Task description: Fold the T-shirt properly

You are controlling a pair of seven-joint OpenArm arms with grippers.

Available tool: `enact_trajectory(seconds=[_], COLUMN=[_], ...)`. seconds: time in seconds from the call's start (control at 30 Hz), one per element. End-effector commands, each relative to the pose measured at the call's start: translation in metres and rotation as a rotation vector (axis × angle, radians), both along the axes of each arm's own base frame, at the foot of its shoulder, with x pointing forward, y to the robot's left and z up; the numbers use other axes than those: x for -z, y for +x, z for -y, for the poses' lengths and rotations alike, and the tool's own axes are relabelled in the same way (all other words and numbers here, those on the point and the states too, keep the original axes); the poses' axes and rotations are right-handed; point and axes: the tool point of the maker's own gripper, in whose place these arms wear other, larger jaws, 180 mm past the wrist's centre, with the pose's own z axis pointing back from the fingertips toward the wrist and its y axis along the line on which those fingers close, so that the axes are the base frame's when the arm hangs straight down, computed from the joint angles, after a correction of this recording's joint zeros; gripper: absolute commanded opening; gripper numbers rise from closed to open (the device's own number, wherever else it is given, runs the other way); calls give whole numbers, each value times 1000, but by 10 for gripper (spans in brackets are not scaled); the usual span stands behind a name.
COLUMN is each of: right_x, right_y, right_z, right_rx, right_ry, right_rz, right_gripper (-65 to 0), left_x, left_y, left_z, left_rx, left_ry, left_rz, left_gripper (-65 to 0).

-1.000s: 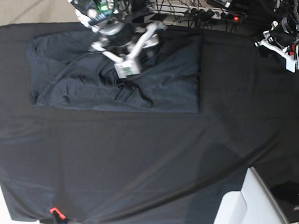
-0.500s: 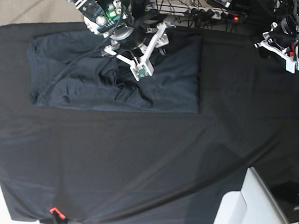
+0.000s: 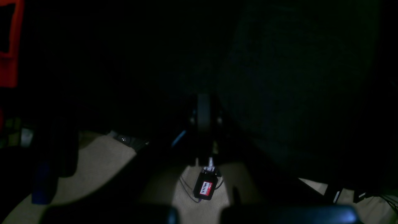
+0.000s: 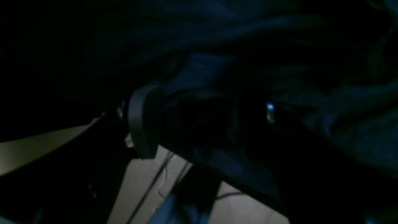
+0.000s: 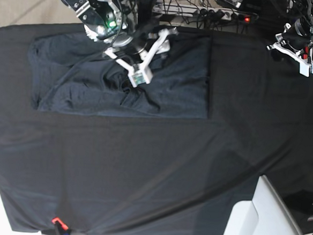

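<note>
I find the wrinkled charcoal-grey knit T-shirt [image 5: 121,83] lying as a wide rectangle in the upper left of the base view, on the black-draped counter [image 5: 158,171]. My right gripper [image 5: 153,55] stands over its top edge, jaws released, nothing visibly held. My left gripper [image 5: 298,52] is parked upper right, jaws clenched, empty. I judge a fold in hand; next calls for pinching the top hem.

The T-shirt [image 5: 169,91] is a matt, wrinkled charcoal knit. The cloth [image 5: 153,171] covering the desk is smoother, matt black fabric. The right gripper [image 5: 153,55] looks like white, slightly glossy plastic.
</note>
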Motion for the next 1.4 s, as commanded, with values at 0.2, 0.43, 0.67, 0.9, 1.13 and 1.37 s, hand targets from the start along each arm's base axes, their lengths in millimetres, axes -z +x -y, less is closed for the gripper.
enact_trajectory(seconds=[0.2, 0.43, 0.67, 0.9, 1.13, 1.37], right_x=[-9, -11, -19, -11, -12, -11], right_y=[5, 9, 4, -15, -30, -30], right_z=[-9, -5, 7, 21, 20, 21], right_rx=[1, 23, 84, 97, 96, 97], right_ry=[36, 40, 58, 36, 44, 41], right_rz=[22, 25, 23, -14, -34, -37], right_gripper=[-474, -644, -644, -644, -644, -644], left_x=[-8, -8, -8, -8, -8, -8], left_y=[5, 5, 5, 5, 5, 5], left_z=[-6, -6, -6, -6, -6, -6], left_rx=[2, 2, 2, 2, 2, 2], left_ry=[15, 15, 15, 15, 15, 15], left_rz=[31, 31, 31, 31, 31, 29], left_gripper=[-650, -650, -650, -650, -650, -650])
